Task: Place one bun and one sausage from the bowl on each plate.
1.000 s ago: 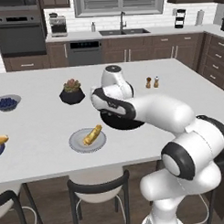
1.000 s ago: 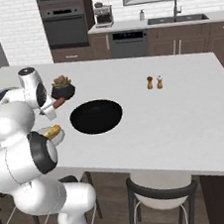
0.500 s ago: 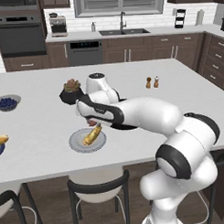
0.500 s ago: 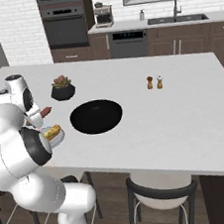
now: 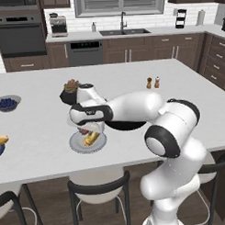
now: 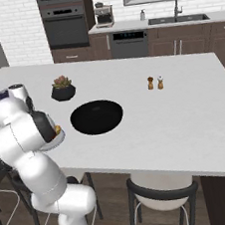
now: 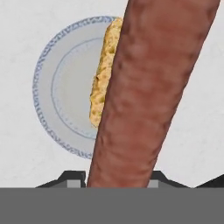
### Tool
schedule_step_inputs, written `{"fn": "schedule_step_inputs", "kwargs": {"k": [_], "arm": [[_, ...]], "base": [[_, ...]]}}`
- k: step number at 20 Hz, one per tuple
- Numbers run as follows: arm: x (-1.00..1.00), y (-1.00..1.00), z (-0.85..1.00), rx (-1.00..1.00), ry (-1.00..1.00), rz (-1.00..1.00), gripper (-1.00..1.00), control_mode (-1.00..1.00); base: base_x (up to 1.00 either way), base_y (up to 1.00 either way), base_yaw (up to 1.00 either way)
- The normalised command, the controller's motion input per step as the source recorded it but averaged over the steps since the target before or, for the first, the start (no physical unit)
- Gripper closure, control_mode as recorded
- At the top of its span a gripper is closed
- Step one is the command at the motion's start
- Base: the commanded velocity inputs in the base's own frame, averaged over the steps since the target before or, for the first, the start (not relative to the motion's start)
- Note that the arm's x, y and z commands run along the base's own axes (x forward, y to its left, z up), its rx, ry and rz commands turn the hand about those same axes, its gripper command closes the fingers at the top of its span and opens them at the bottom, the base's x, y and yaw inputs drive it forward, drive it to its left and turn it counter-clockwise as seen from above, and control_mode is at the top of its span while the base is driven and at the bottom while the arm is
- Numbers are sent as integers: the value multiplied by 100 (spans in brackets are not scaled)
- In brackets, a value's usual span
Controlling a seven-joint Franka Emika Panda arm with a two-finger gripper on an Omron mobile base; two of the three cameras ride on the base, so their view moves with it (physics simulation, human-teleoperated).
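Note:
My gripper [image 5: 88, 129] is shut on a reddish-brown sausage [image 7: 153, 87], which hangs just above the pale grey plate [image 7: 57, 100]. In the left base view a bit of the sausage [image 5: 82, 132] shows under the hand, over the plate [image 5: 75, 144]. One golden bun [image 7: 104, 74] lies on that plate, partly behind the sausage, and shows as the bun [image 5: 91, 139] there. The black bowl [image 6: 96, 117] sits to the right of the plate and looks empty; my arm covers most of the bowl [image 5: 128, 126]. A second bun [image 5: 1, 140] lies at the far left edge.
A black plant pot [image 5: 70, 93] stands just behind the hand. A small bowl of blue berries [image 5: 7, 103] sits far left. Salt and pepper shakers [image 5: 152, 82] stand at the back right. Stools are tucked under the counter's front edge.
The arm has swung left from above the black bowl to above the pale grey plate, carrying the sausage along and lowering it.

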Motion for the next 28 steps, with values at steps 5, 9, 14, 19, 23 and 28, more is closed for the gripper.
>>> {"fn": "schedule_step_inputs", "kwargs": {"k": [5,9,14,19,23,28], "arm": [[22,27,-29,-6,6,3,100,-100],[12,20,-30,-5,0,2,100,-100],[10,4,-38,-6,0,0,100,-100],[17,0,-32,-4,0,0,100,-100],[16,0,-24,-1,0,0,-100,-100],[-1,0,0,0,0,0,-100,-100]], "base": [[0,0,0],[0,0,0],[0,0,0],[0,0,0],[0,0,0],[0,0,0]]}}
